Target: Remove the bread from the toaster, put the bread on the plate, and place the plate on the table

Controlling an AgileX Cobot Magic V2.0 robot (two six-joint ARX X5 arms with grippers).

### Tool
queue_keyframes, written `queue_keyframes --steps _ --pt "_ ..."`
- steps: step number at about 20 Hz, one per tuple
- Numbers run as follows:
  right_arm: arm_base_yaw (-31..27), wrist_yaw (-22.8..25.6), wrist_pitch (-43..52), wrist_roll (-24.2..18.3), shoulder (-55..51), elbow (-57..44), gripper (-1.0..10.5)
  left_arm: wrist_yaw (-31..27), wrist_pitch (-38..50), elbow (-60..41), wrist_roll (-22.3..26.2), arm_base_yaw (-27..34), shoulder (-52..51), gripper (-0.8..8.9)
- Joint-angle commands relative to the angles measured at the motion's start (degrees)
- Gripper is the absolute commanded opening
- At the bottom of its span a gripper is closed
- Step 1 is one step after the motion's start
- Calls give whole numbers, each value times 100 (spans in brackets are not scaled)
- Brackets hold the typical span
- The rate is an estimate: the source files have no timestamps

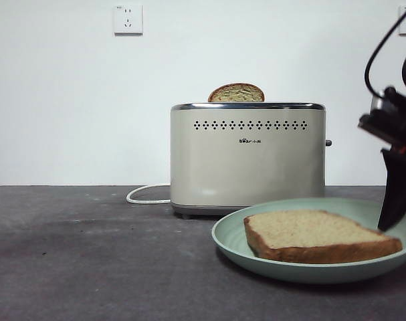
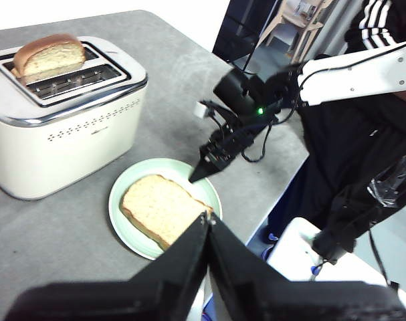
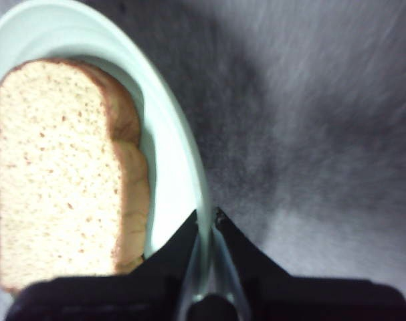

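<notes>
The bread [image 1: 316,235] lies flat on the mint-green plate [image 1: 233,241], which seems to rest on the dark grey table [image 1: 89,254] in front of the cream toaster [image 1: 248,157]. My right gripper [image 1: 393,214] is shut on the plate's rim at its right side; the right wrist view shows the jaws pinching the rim [image 3: 204,231] beside the bread [image 3: 55,167]. My left gripper [image 2: 208,221] is shut and empty, hovering high to the left of the plate [image 2: 122,200] and bread [image 2: 162,208], apart from both. The right gripper [image 2: 197,175] also shows there at the rim.
Another slice with a narrower domed top [image 1: 236,93] stands in the toaster's slot [image 2: 49,57]. A white cord [image 1: 146,195] runs left behind the toaster [image 2: 62,134]. The table's edge [image 2: 283,180] is close to the plate. A person [image 2: 383,40] stands beyond it.
</notes>
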Motion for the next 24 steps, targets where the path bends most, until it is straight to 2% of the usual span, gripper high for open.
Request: queue_keyframes --steps 1,6,7,10,12,16,19,22,24 --pt "-2 63 260 -72 232 -332 -17 -122 15 0 79 13 -22 -8" --pt "-4 221 531 -24 258 -485 -9 -271 15 0 81 13 -22 -8" --pt "-4 208 531 -26 258 -485 27 -269 17 0 92 11 -22 -8" --pt "-4 188 588 20 151 -485 307 -271 17 0 120 13 -22 -8" --pt "-4 192 608 39 -111 -483 421 -271 15 0 173 13 -22 -8" --pt "-4 216 474 197 -1169 -481 445 -273 17 0 203 13 -20 -8" --pt "17 162 -22 186 -2299 -479 442 -286 17 0 348 13 -20 -8" --pt "262 -446 -656 127 -3471 -426 441 -699 -57 0 527 13 -20 -8" --pt "562 -549 -1032 149 -4118 -243 436 -815 -66 0 527 11 -20 -8"
